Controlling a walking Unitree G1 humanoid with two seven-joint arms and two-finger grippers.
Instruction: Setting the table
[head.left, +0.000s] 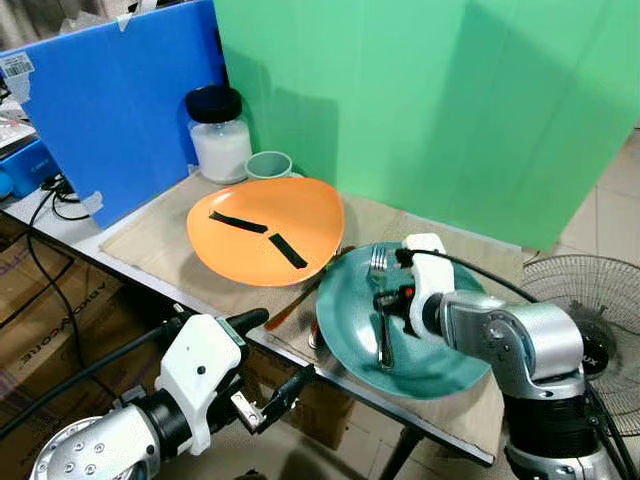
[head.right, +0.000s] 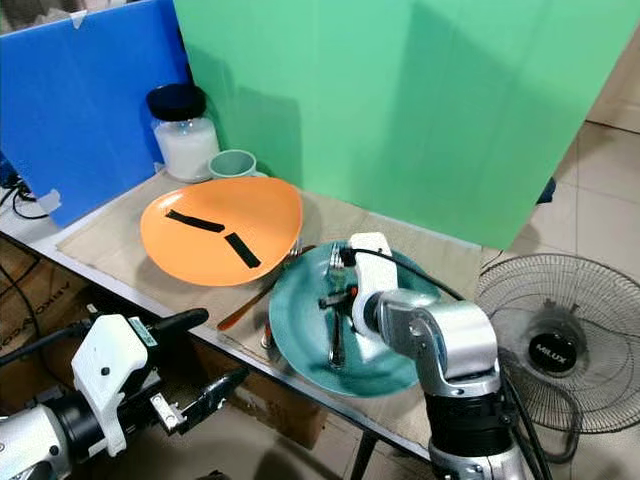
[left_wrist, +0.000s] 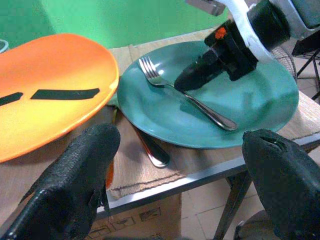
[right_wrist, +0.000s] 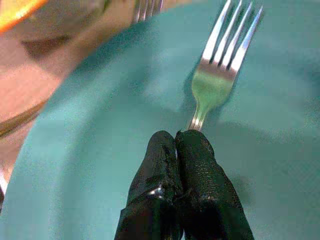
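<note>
— Backdrop first: what stands behind the table?

— A tall green panel and, on the robot's left, a blue corrugated board. In front of them runs a grey-edged table under a beige woven mat; a grey floor fan sits low on the robot's right.

— And the dishes?

— Two plates. A round teal plate lies close to the near table edge; a rounded orange plate with two black tape strips lies just beside it, toward the left. Behind the orange one: a clear jar with a black lid, white contents, and a pale green cup.

— Cutlery?

— A silver metal fork lies on the teal plate, tines toward the panel. More utensil handles (kind unclear) poke out between the plates.

— The arms?

— Right gripper is above the teal plate, its two black fingers pressed together, empty, above the fork's neck just below the tines. Left gripper hangs off the near table edge, below the orange plate, fingers spread wide and holding nothing.
</note>
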